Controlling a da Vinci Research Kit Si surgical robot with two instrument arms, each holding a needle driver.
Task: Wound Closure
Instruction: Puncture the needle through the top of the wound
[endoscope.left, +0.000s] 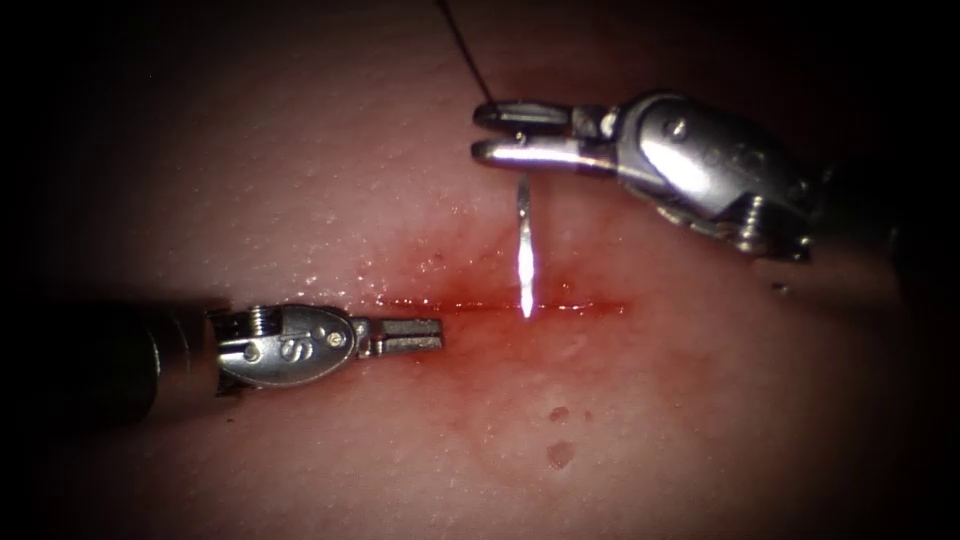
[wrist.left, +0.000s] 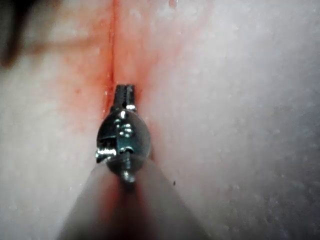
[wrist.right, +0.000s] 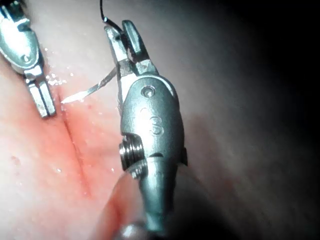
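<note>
Here, line by line:
Right tool: comes in from the right above the cut, its jaws pinching the needle near the thread end; in the right wrist view the two jaws look slightly parted at their tips.
Needle: hangs from the right tool's jaws down toward the cut, its bright point at the cut line; whether the point has entered the tissue cannot be told. In the right wrist view its tip lies just beside the left tool's jaws.
Thread: a dark strand running up and away from the right tool's jaws.
Left tool: lies at the left end of the cut, jaws pressed together, holding nothing.
Cut: a thin red line across the tissue, with red fluid in spots below it.
</note>
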